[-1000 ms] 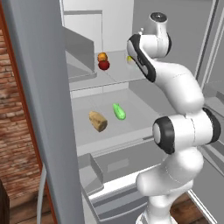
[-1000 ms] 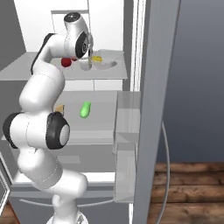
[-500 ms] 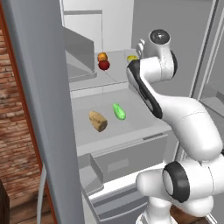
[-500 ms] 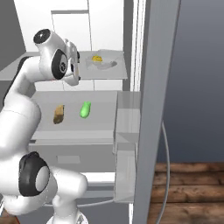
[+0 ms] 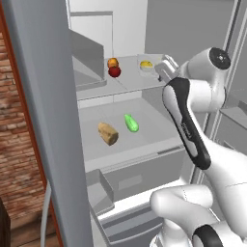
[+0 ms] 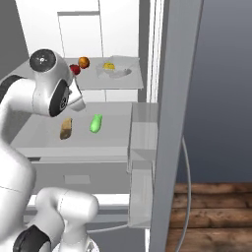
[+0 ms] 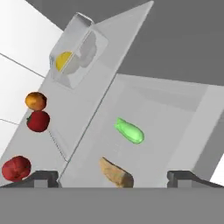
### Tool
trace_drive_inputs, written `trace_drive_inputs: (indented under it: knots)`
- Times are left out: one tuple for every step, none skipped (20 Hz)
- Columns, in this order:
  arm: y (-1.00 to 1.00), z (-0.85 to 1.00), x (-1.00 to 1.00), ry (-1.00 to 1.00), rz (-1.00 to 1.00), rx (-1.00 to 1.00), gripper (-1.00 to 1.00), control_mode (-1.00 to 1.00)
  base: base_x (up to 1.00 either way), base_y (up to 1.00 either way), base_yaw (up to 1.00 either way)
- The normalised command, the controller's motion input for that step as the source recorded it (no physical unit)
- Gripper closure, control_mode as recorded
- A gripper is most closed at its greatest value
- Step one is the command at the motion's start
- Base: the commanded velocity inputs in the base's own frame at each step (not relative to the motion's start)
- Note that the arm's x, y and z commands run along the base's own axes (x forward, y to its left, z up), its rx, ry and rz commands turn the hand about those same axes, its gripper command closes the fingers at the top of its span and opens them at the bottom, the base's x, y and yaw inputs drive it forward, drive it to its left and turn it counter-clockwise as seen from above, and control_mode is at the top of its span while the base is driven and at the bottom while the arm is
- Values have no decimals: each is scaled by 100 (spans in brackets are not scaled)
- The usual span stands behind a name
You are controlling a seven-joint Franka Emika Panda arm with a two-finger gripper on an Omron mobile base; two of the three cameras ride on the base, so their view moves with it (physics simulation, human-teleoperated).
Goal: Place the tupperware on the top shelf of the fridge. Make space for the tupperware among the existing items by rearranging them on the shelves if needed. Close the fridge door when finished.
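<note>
pulled back from the top shelf, the gripper is seen released; the tupperware is left there, so the fridge door is best swung shut without clipping it.

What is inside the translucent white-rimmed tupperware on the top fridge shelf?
The translucent white-rimmed tupperware holds a yellow lemon-like lump. A pale greyish shape lies beside it; the cloudy wall blurs it, so I cannot identify it.
</note>
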Motion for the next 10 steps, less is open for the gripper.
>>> trace_drive_inputs:
  knots:
    - [29,0,-100,14,50,-37,-100,-100,0,0,0]
    - [31,0,-100,16,49,-41,-100,-100,0,0,0]
    - [33,0,-100,19,46,-45,-100,-100,0,0,0]
    - [38,0,-100,19,45,-49,-100,-100,0,0,0]
    - [39,0,-100,20,44,-49,-100,-100,0,0,0]
    - [37,0,-99,21,41,-52,-100,-100,0,0,0]
    - [29,0,-96,19,39,-53,-100,-100,0,0,0]
    - [9,0,-95,17,36,-48,-100,-100,0,0,0]
    - [0,0,-94,17,33,-46,-100,-100,0,0,0]
    - [0,-6,-85,21,30,-44,-100,-100,0,0,0]
